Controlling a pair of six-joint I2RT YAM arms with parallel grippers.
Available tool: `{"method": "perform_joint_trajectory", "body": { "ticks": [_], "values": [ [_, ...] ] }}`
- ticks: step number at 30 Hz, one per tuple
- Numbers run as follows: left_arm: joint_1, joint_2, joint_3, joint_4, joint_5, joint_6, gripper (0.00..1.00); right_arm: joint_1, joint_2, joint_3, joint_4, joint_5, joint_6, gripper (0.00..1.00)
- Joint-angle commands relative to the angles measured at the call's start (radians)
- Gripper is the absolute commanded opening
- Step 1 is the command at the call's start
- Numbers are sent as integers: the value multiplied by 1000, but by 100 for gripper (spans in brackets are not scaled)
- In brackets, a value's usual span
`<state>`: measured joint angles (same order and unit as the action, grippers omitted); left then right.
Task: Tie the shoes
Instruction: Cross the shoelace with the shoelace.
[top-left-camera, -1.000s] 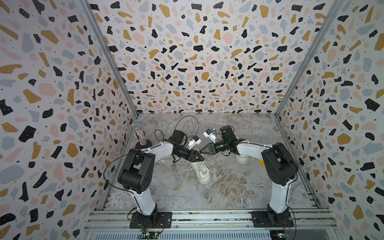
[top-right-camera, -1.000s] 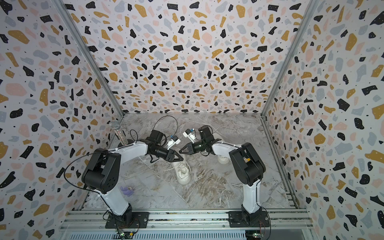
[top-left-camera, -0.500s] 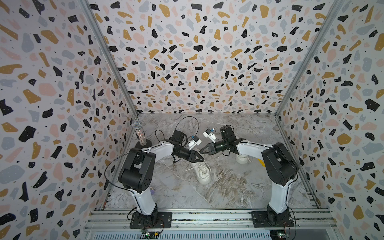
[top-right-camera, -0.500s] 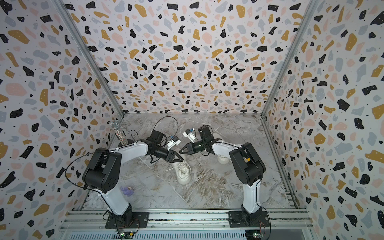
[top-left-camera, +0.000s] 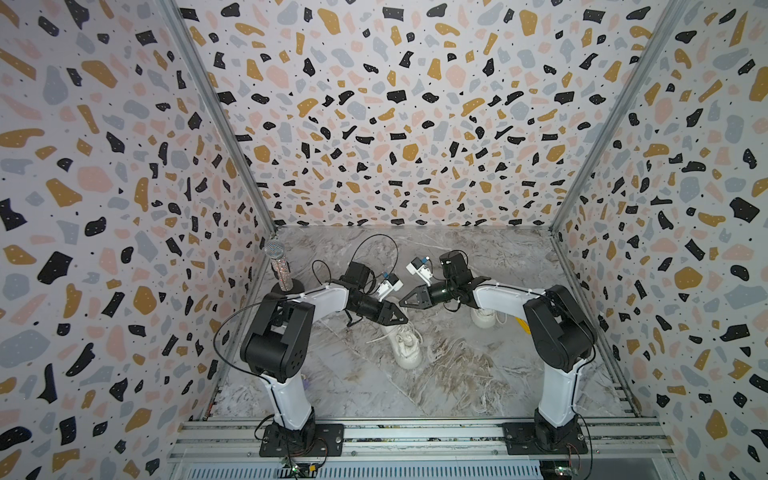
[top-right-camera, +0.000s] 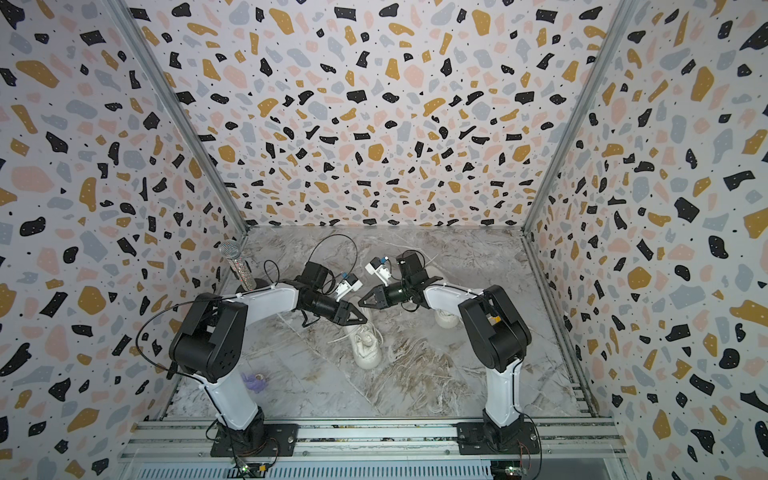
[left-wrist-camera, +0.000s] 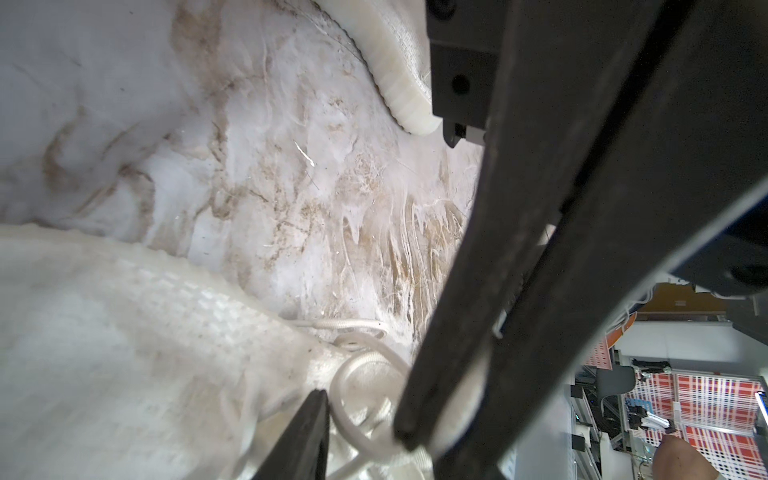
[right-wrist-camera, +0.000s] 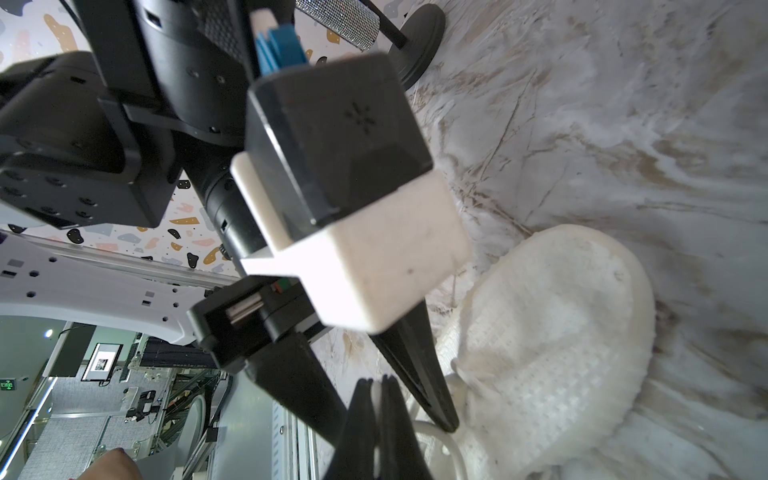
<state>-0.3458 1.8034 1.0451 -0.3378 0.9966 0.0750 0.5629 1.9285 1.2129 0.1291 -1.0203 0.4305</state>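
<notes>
Centre sneaker (top-left-camera: 406, 348) on marbled worktop (top-left-camera: 465, 374); lace (left-wrist-camera: 359, 365) loose, no finished bow visible. Left claw (left-wrist-camera: 361, 415) part-open around lace loop. Right claw (right-wrist-camera: 376, 388) closed, seemingly pinching lace. Second sneaker (top-left-camera: 484, 319) beneath right arm (top-left-camera: 498, 296), tie state unclear. Most work likely left.

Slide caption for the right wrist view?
Open left gripper and shut right gripper meet at a cream knit shoe by its laces.

In both top views, the second cream knit sneaker (top-left-camera: 483, 318) (top-right-camera: 446, 320), right of centre, lay mostly hidden behind the white right arm (top-left-camera: 507, 297). The small purple object (top-right-camera: 257, 380) at lower left was too small to identify. In the left wrist view, the near cream knit sneaker (left-wrist-camera: 108, 353) was blurred and cut off by the frame's edge.
</notes>
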Motion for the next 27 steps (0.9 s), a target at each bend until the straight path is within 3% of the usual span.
{"method": "perform_joint_trajectory", "body": {
  "ticks": [1,18,27],
  "values": [
    [-15,5,-7,25,2,-5,39,-3,-56,33,23,-10,10,0],
    [-16,-49,-4,-7,2,95,13,-19,-89,38,-40,3,-50,0],
    [21,-49,33,-78,21,112,34,-20,-94,31,-49,5,-67,0]
  ]
}}
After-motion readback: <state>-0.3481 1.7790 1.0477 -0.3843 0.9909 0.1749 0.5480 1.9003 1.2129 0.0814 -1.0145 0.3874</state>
